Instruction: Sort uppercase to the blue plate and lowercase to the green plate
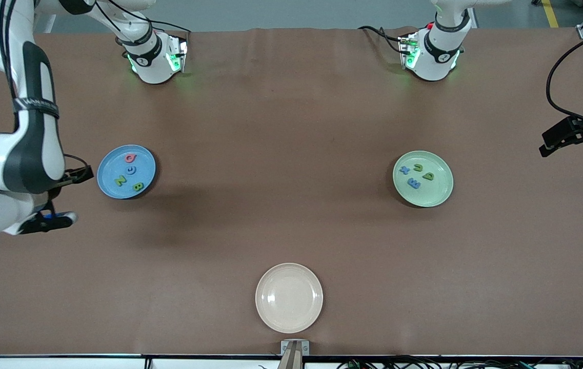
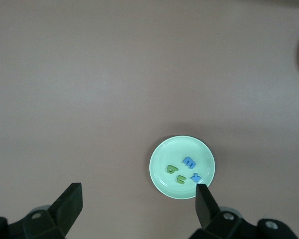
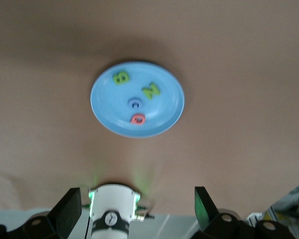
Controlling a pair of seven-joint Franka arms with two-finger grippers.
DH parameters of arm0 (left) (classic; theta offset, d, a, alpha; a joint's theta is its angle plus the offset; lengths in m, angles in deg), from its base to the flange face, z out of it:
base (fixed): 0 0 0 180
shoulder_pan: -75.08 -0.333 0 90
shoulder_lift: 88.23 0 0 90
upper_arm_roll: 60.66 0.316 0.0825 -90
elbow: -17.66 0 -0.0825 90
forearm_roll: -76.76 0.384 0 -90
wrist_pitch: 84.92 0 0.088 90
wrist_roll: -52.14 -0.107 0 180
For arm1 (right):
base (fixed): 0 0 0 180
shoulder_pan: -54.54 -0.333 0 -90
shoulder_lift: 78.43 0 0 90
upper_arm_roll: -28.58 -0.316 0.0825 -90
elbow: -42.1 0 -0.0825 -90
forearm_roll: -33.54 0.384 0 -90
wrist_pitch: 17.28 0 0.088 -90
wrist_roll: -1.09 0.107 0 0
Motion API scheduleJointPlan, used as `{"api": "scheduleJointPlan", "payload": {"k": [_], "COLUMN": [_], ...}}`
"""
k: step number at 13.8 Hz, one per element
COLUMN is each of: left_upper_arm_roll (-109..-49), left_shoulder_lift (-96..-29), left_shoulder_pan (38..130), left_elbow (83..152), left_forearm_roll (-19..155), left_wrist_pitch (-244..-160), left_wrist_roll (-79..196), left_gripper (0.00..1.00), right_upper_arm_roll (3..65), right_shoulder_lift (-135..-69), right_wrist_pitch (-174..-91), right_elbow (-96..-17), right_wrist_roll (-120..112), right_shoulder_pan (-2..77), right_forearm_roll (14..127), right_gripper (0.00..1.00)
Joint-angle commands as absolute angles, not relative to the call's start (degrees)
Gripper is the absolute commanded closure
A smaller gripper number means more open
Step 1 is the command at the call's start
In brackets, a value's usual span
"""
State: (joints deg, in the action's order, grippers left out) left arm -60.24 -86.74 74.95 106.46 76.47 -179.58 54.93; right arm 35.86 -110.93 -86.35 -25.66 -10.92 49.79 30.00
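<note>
**Both claws spread and empty, sorting looks finished**

Right gripper (image 1: 63, 197) spread wide, holding nothing, up beside the blue plate (image 1: 109, 187) at the right arm's end. Left gripper (image 2: 138, 201) likewise agape and empty, high over the table's edge at the left arm's end. Best now: lift clear, avoid brushing either rim, check nothing lies loose.

Counted: four uppercase (image 1: 131, 170) on the blue plate; four lowercase (image 1: 416, 176) on the green plate (image 1: 437, 192); one cream plate (image 1: 289, 318), bare, nearest the front camera.
</note>
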Motion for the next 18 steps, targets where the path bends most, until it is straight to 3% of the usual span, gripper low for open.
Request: {"api": "scheduleJointPlan", "payload": {"k": [1,6,14,18], "left_upper_arm_roll": [-57.9,-55.2,-55.2,-55.5], "left_shoulder_lift": [-87.5,-90.0,-91.1,-91.1], "left_shoulder_pan": [77.2,80.2,79.5,79.6], "left_elbow": [106.9,110.2,111.3,110.5], "left_forearm_roll": [75.5,75.5,75.5,75.5], "left_wrist_pitch": [-178.1,-178.1,-178.9,-178.9], "left_wrist_roll": [53.8,53.8,53.8,53.8], "left_gripper": [0.00,0.00,0.00,0.00], "right_upper_arm_roll": [35.3,35.6,35.6,35.0], "right_shoulder_lift": [-109.2,-102.7,-100.9,-100.0], "right_wrist_pitch": [-91.5,-101.0,-100.3,-98.1], "right_elbow": [-23.5,-23.9,-23.6,-23.6], "right_wrist_roll": [-10.1,-10.0,-10.3,-8.8], "right_shoulder_pan": [50.5,52.1,56.8,55.4], "right_forearm_roll": [30.6,32.3,32.0,32.4], "right_gripper": [0.00,0.00,0.00,0.00]}}
